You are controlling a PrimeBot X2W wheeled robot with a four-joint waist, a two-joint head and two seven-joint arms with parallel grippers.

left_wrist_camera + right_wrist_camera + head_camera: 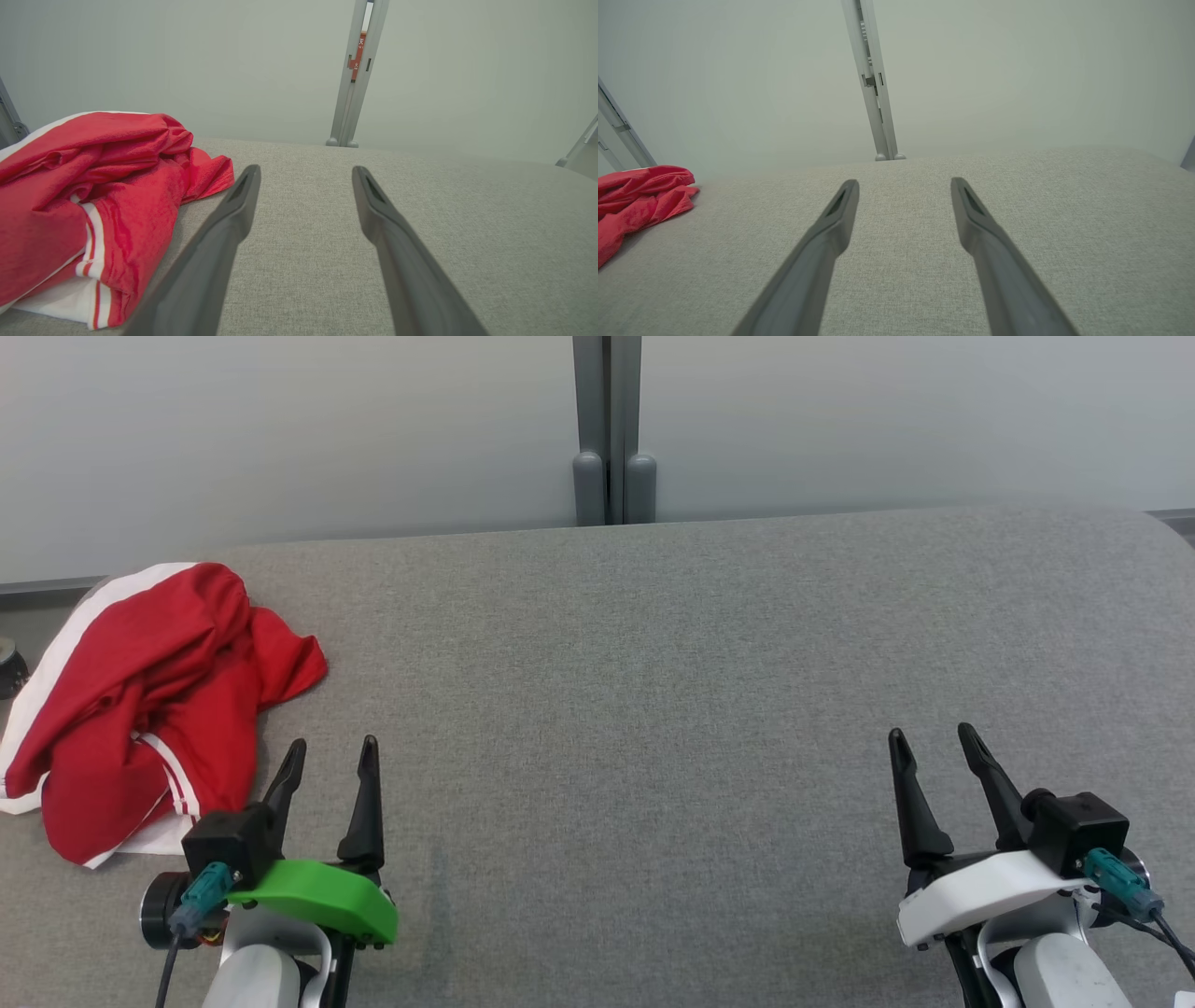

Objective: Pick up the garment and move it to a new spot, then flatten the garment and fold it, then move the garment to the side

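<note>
The garment (149, 700) is a crumpled red piece with white stripes and trim, heaped at the left end of a grey fabric surface (653, 691). My left gripper (333, 745) is open just right of the heap's near edge, its fingers empty and pointing away from me. In the left wrist view the garment (93, 205) lies left of my left gripper (306, 170), close beside the left finger. My right gripper (934, 732) is open and empty far off at the lower right. From the right wrist, the garment (635, 200) shows at the far left, well away from my right gripper (903, 183).
A pale wall with a grey vertical post (611, 429) stands behind the surface's far edge. The surface's left edge runs under the garment, with a dark object (11, 670) on the floor beyond it. Bare grey fabric stretches between the two grippers.
</note>
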